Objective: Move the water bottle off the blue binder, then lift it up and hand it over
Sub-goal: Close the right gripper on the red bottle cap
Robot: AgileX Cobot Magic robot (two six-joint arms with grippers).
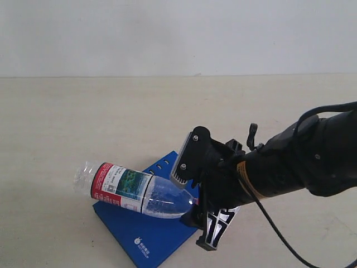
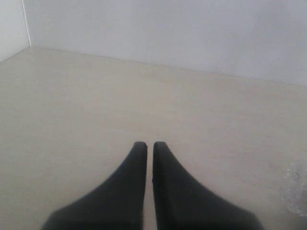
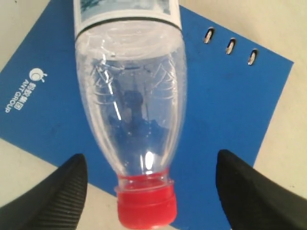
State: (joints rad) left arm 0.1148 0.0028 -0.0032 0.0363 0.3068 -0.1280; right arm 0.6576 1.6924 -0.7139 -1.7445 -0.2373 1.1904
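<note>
Right gripper (image 3: pixel 148 167) closest in: ribbed dark fingers (image 3: pixel 53 191) set wide apart, one either side of the red cap (image 3: pixel 146 206), neither touching it, nothing held

Water bottle (image 1: pixel 134 192) lies on its side across the blue binder (image 1: pixel 142 237). Cap end points at the right gripper; base end overhangs the binder's far-left edge in the exterior view. Cannot tell whether the base touches the bench (image 1: pixel 56 128). Cap sits over the binder's near edge in the right wrist view, with the clear shoulder over the blue cover and the spine slots off to one side.

Left gripper (image 2: pixel 149 146): fingers together bar a thin slit, empty, over bare bench, well away from the work.

Step in hand, as I read it: the first one, clearing the bottle off the binder, at the pre-grasp stage.

Next move likely calls for closing the fingers squarely on the neck or shoulder. The round, smooth plastic may roll or slip if pinched off-centre. Then draw the bottle sideways clear of the cover without dragging the binder along
</note>
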